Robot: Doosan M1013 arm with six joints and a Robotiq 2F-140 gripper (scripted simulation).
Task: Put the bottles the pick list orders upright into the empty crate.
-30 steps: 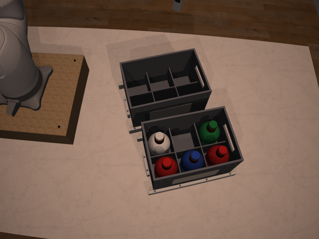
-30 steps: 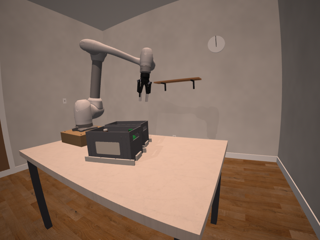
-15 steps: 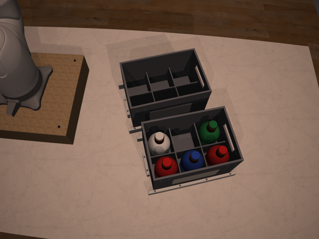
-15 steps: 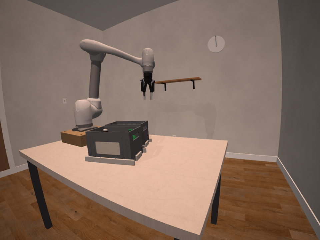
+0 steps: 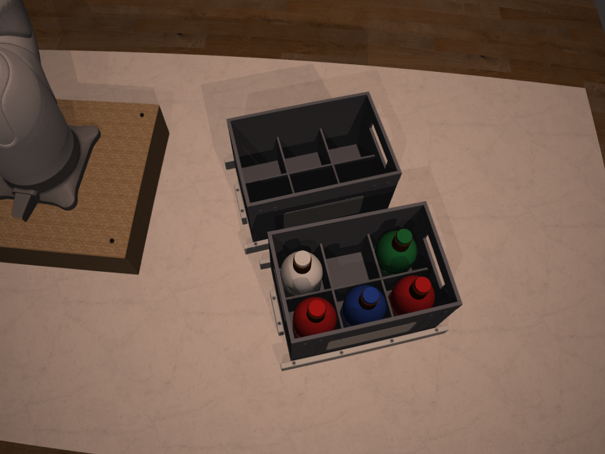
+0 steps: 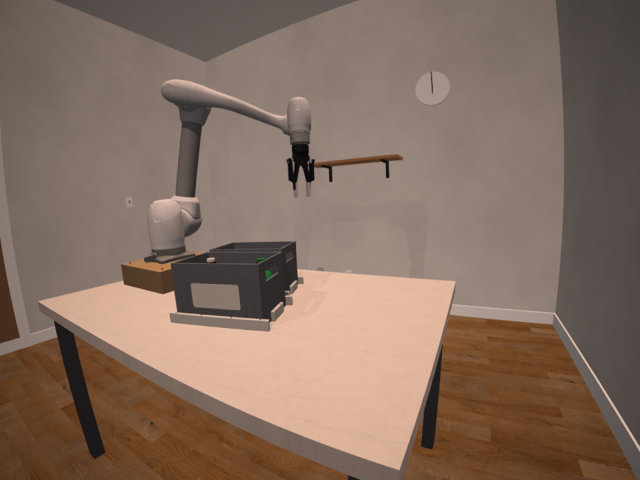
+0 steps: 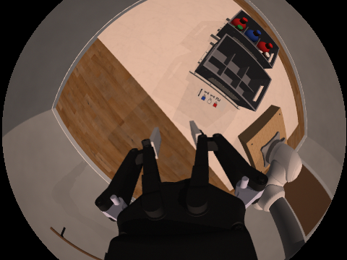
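1. Gripper (image 6: 301, 192) (image 7: 175, 131) hangs high in the air with its fingers pointing down, partly open and released, nothing between them.
2. The empty crate (image 5: 302, 122) (image 6: 291, 271) (image 7: 236, 50) stands level on the table (image 5: 488, 219) (image 6: 320, 351) (image 7: 155, 54); all six compartments are vacant.
3. Beside it, the bottle crate (image 5: 337, 233) (image 6: 219, 271) (image 7: 253, 50) holds five upright bottles.
4. Its row nearer the empty crate has the white bottle (image 5: 301, 275) (image 6: 211, 259) (image 7: 267, 54) at the robot-base end, a vacant middle compartment, then the green bottle (image 5: 396, 254) (image 6: 268, 275) (image 7: 240, 27).
5. The other row has one red bottle (image 5: 314, 317) (image 7: 264, 47) at the base end, the blue bottle (image 5: 363, 308) (image 7: 251, 35) in the middle, and a second red bottle (image 5: 413, 297) (image 7: 238, 24).
6. The pick list (image 7: 210, 98) lies beside the empty crate, opposite the bottles; it shows blue 1, white 1, red 2.

gripper (image 6: 301, 191) (image 7: 175, 131) | exterior view: now closer to wall shelf's (image 6: 357, 161) (image 7: 74, 246) left end | fingers more upright
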